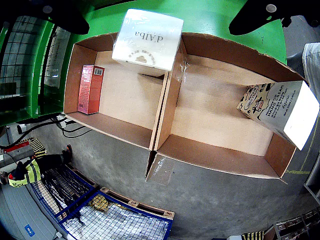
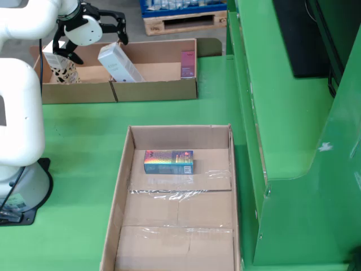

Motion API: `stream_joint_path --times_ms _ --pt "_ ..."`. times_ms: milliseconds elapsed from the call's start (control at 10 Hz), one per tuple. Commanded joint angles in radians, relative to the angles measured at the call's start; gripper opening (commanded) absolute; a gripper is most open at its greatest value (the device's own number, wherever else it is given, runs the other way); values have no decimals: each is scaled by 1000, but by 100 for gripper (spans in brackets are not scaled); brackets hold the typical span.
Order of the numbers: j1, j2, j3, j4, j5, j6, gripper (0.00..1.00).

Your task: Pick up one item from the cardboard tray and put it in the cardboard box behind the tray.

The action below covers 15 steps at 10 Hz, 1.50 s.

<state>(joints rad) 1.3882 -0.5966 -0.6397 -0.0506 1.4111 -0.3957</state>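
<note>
The wrist view looks down into the divided cardboard box point(image 1: 220, 155). A white d'Alba box point(image 1: 147, 39) leans tilted at the divider point(image 1: 164, 102), and my gripper point(image 1: 159, 28) is open above it, dark fingers spread wide on either side without touching it. In the fixed view the gripper point(image 2: 90, 48) hovers over the same white box point(image 2: 120, 62) in the far box point(image 2: 152, 90). A red box point(image 1: 90, 89) and a hand cream carton point(image 1: 280, 110) also stand in that box. The near tray point(image 2: 121, 186) holds one colourful box point(image 2: 168, 161).
The robot's white base point(image 2: 17, 141) stands left of the tray. A tall green machine housing point(image 2: 293, 141) borders the table on the right. Beyond the far box the floor holds a blue wire cage point(image 1: 115, 215) on a wooden pallet point(image 2: 180, 20).
</note>
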Motion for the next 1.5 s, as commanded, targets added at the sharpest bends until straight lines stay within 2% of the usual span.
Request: stream_joint_path --times_ms 0,400,500,600,700,800,900,1100,1300,1400 --pt "5 34 24 12 -7 2 100" --pt "5 34 24 12 -7 2 100" --pt "30 122 -60 25 -46 7 100" --pt "53 157 -6 -57 -90 17 100" --pt "53 157 -6 -57 -90 17 100" --pt "72 70 316 -303 -136 38 100" --pt "98 -33 640 -454 -203 38 100" --pt "153 36 640 -404 -316 10 100" --pt "153 36 640 -404 -316 10 100" --pt "178 60 640 -398 -358 12 100"
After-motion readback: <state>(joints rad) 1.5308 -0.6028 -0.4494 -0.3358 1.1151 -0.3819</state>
